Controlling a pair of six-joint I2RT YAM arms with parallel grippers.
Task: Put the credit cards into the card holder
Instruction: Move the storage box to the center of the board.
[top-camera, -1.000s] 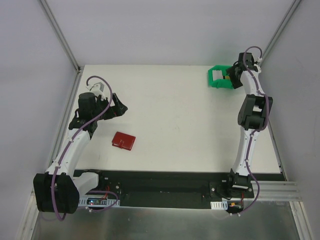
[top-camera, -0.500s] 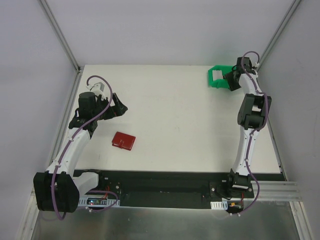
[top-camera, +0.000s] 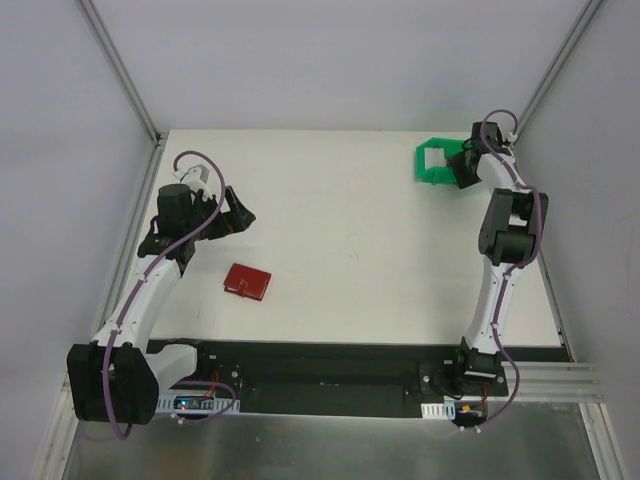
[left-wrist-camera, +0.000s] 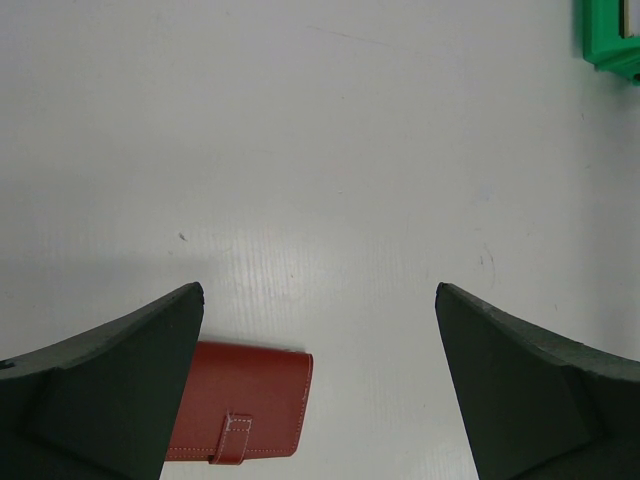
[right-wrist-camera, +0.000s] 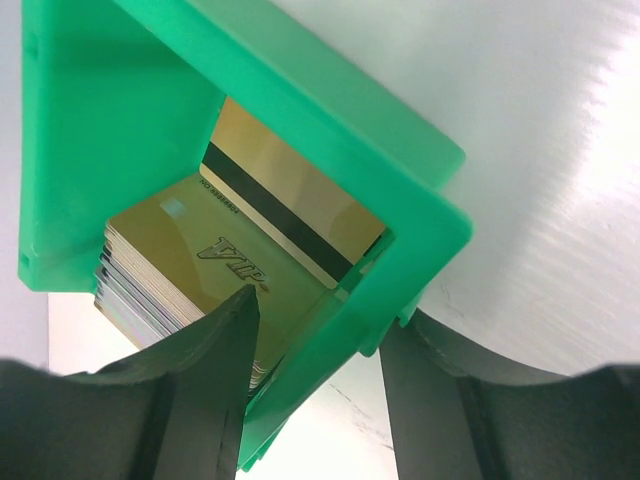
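A white desk (top-camera: 350, 250) seen from above, with a robot arm at each near corner. The left fingers (top-camera: 238, 215) are spread wide open and hold nothing, poised above the left side of the desk. The card holder (top-camera: 247, 281), a small dark red wallet, lies closed and flat on the desk near its front left, just nearer the arm bases than those fingers. Its snap tab is fastened.

The right arm reaches to the far right corner, where a green bin (top-camera: 430, 175) stands. The right fingers (top-camera: 462, 168) are partly apart and astride one wall of the bin, one finger inside and one outside. I cannot tell whether they press on it or on a card.

Inside the bin is a stack of credit cards (right-wrist-camera: 190, 255) with a golden one on top. Another gold card (right-wrist-camera: 290, 195) with a black stripe leans behind it.
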